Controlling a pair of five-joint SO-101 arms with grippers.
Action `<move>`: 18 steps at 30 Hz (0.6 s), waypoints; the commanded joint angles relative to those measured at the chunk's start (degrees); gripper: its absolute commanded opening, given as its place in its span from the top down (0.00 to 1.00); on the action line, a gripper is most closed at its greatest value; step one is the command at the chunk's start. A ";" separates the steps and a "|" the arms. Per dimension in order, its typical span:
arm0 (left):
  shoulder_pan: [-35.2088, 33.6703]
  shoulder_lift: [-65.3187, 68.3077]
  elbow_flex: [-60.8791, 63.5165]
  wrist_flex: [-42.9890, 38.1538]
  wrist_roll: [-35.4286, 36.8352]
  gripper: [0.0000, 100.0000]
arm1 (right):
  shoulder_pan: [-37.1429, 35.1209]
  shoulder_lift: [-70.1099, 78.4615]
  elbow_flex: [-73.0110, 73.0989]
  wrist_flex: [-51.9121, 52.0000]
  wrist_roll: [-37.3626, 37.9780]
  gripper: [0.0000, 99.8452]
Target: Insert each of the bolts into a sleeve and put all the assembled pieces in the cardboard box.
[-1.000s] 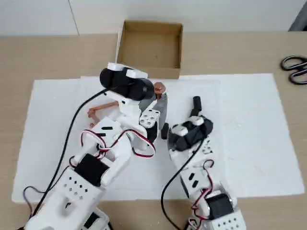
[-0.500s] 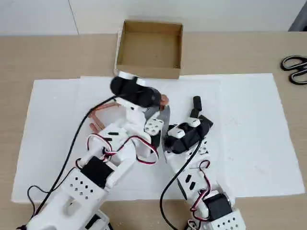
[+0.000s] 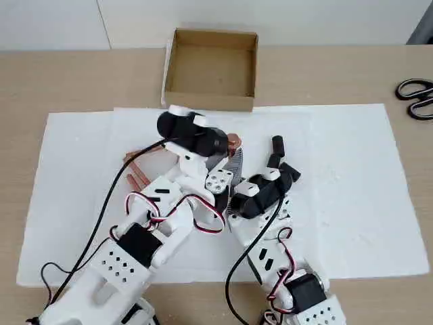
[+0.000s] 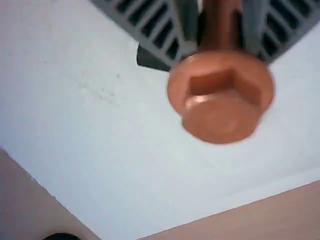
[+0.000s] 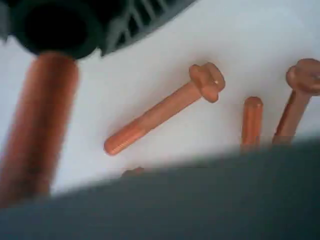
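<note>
High view: cardboard box (image 3: pixel 210 101) sits at the far side of the counter (image 3: pixel 67 74), touching the far edge of the white sheet (image 3: pixel 352 176). Scissors (image 3: pixel 416 95) lie off the sheet, well apart. Left claw (image 3: pixel 229 166) is mid-sheet, near the box, clenched on a copper bolt (image 3: pixel 233 141) with the head toward the box. Right claw (image 3: pixel 235 196) is just beside it, at the bolt's other end. We see loose bolts (image 3: pixel 137 172) on the sheet on the left arm's side and spare black sleeves (image 3: pixel 277 143) beside the right arm.

Left wrist view: the bolt's hex head (image 4: pixel 220 95) faces the camera, shaft pinched between the grey ribbed fingers (image 4: pixel 260 30), above the sheet. Firm grasp.

Right wrist view: right claw grasps a black sleeve (image 5: pixel 50 25), with a ribbed grey finger (image 5: pixel 135 20) against it. The held bolt's shaft (image 5: pixel 40 125) meets the sleeve's mouth; we can't tell whether the tip is inside. Four loose bolts lie on the sheet beyond, one barely in view.
</note>
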 commanded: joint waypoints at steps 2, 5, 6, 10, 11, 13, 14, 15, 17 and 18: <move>0.26 -1.49 1.36 -3.60 0.26 1.00 | -0.04 -0.75 0.26 -1.19 -0.62 1.00; 0.26 -1.49 1.45 -3.60 0.35 1.00 | -0.04 -0.75 0.26 -1.27 -0.62 1.00; 0.26 -1.49 1.45 -3.60 0.35 1.00 | -0.04 -0.75 0.26 -1.27 -0.62 1.00; 0.26 -1.49 1.45 -3.25 2.29 1.00 | -0.04 -0.75 0.26 -1.27 -0.62 1.00; 0.26 -1.49 1.45 -3.16 2.81 1.00 | -0.04 -0.75 0.26 -1.27 -0.62 1.00; 0.35 -1.49 1.01 -1.49 3.16 1.00 | -0.04 -0.75 0.26 -1.27 -0.62 1.00; 0.35 -1.58 0.75 -0.70 3.16 1.00 | -0.04 -0.75 0.26 -1.27 -0.62 1.00; 0.62 -1.58 0.40 0.26 3.16 1.00 | -0.04 -0.75 0.26 -1.27 -0.62 1.00; 1.23 -1.58 -0.22 1.76 3.16 1.00 | -0.04 -0.75 0.26 -1.36 -0.62 1.00; 1.58 -1.58 -0.57 2.20 3.16 1.00 | -0.04 -0.75 0.26 -1.36 -0.62 1.00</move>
